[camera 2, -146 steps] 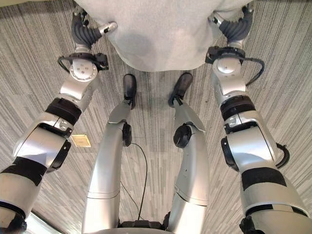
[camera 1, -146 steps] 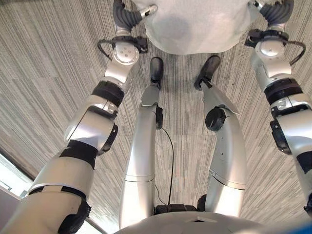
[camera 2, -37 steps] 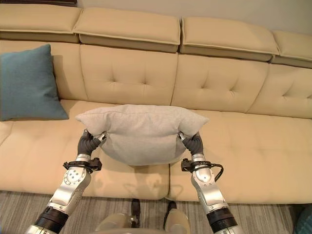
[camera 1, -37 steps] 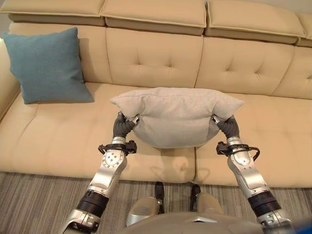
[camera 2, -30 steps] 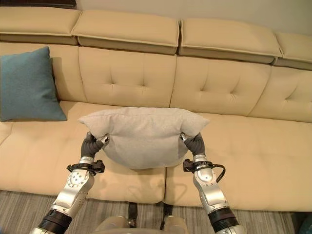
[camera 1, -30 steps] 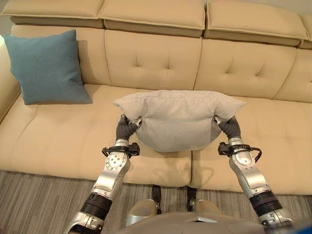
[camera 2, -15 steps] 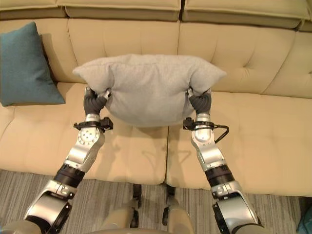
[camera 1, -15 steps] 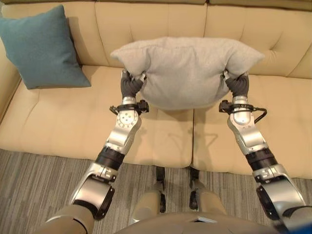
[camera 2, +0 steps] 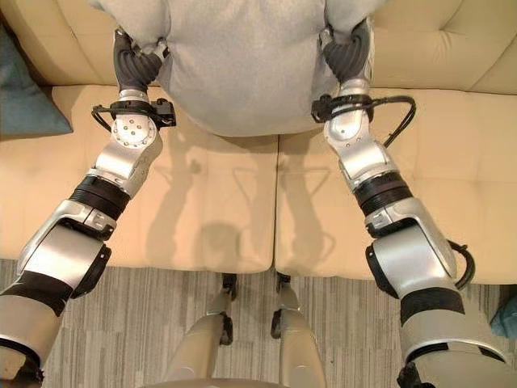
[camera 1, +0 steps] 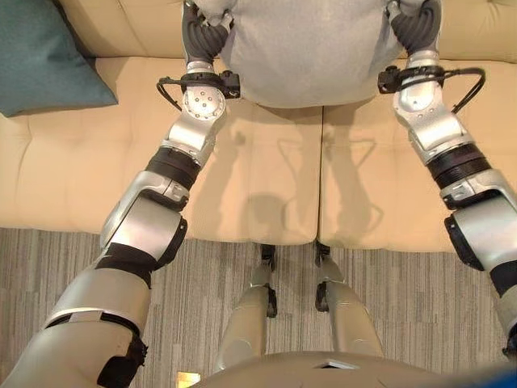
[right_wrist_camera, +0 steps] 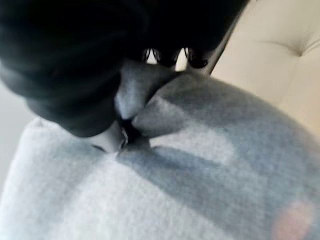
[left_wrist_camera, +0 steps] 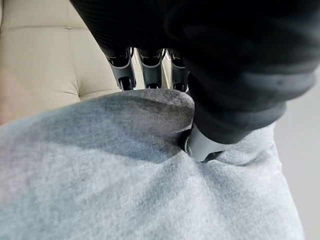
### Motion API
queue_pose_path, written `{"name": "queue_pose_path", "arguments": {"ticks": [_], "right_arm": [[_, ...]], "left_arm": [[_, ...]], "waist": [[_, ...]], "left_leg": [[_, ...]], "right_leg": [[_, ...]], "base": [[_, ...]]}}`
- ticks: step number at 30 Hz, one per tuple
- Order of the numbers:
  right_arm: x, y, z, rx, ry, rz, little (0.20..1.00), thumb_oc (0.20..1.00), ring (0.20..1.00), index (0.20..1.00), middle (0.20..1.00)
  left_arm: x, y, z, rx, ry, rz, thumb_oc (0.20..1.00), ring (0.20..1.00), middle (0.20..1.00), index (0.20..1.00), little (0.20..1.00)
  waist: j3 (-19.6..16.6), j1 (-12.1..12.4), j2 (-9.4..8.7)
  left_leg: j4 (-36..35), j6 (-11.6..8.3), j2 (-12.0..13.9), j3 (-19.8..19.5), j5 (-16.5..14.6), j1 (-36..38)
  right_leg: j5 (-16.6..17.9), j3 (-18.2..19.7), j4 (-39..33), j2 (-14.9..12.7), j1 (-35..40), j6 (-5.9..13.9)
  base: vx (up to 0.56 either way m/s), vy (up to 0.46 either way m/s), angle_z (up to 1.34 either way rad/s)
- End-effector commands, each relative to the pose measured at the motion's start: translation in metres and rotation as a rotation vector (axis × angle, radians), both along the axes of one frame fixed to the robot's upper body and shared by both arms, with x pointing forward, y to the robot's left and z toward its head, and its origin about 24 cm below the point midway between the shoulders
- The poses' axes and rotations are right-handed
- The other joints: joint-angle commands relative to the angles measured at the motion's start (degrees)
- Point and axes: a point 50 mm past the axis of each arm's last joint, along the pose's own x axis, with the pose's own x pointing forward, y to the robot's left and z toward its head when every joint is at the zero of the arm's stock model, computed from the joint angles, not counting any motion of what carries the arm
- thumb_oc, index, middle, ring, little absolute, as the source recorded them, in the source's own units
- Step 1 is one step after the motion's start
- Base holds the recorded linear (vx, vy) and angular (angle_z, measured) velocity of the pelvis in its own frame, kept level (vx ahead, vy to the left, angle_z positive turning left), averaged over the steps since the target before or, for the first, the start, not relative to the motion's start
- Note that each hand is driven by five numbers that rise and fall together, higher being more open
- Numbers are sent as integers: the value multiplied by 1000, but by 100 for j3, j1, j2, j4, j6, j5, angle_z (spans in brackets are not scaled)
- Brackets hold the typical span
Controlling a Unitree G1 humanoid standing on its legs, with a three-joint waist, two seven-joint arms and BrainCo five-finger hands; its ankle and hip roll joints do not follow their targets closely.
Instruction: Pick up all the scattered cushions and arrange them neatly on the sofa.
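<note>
Two hands pinch soft grey cushion (camera 1: 303, 48) above tufted sofa (camera 1: 266, 194).

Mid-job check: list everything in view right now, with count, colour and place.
grey cushion: one, light grey, held up over the sofa seat between both hands
teal cushion: one, teal, on the sofa seat at the robot's left, leaning toward the backrest
sofa: one, beige, tufted, across the upper half of the eye views
carpet: grey, striped, in front of the sofa
left hand: gripping the grey cushion's left edge
right hand: gripping its right edge
</note>
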Motion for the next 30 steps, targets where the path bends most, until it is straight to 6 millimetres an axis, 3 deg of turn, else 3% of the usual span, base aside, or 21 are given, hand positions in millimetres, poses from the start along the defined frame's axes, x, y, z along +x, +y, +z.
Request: {"name": "queue_pose_path", "arguments": {"ticks": [1,9,18,19,20,21,26,30], "right_arm": [[-19,51,43,-7,-210,219,200,200,200,200,200],[-9,46,19,-4,-114,198,200,200,200,200,200],[5,24,41,-147,-57,58,200,200,200,200,200],[5,21,43,-161,-54,34,649,649,649,649,649],[6,17,46,-182,-55,-4,940,940,940,940,940],[6,11,55,-217,-71,-61,1000,1000,1000,1000,1000],[5,-27,80,-317,-37,-273,1000,1000,1000,1000,1000],[-5,-82,88,-222,11,-456,1000,1000,1000,1000,1000]], "left_arm": [[-16,-42,47,54,-235,-177,200,200,200,200,200],[-7,-42,25,116,-138,-154,200,200,200,200,200],[-5,-25,86,242,-221,-52,200,200,200,200,200],[-4,-23,88,242,-220,-42,796,796,796,796,796],[-4,-21,92,235,-221,-27,1000,1000,1000,1000,1000],[-5,-15,99,212,-231,-7,1000,1000,1000,1000,1000],[-2,18,117,241,-187,117,1000,1000,1000,1000,1000],[-4,72,118,231,-105,289,1000,1000,1000,1000,1000]], "waist": [[-262,45,-298],[-119,39,-260],[-49,87,-184],[-60,89,-184],[-70,93,-185],[-81,97,-187],[-161,153,-198],[-220,196,-201]], "left_leg": [[25,-501,-42,-277,-367,111],[25,-536,-24,-282,-318,-144],[25,-565,-12,-336,-142,-726],[25,-570,-15,-342,-136,-751],[25,-572,-17,-343,-132,-784],[25,-580,-25,-356,-115,-831],[25,-595,-43,-381,-93,-905],[25,-614,-46,-399,-93,-856]], "right_leg": [[-458,117,29,-203,196,655],[-405,102,29,-234,-71,666],[-288,98,29,-234,-671,736],[-280,93,29,-234,-695,741],[-279,85,29,-232,-727,746],[-267,77,29,-228,-769,756],[-240,30,29,-242,-832,781],[-242,-8,29,-252,-774,790]], "base": [[-3,-31,3],[-2,-3,1],[-12,-1,-1],[0,0,0],[0,0,0],[0,0,0],[8,-4,3],[13,0,4]]}}
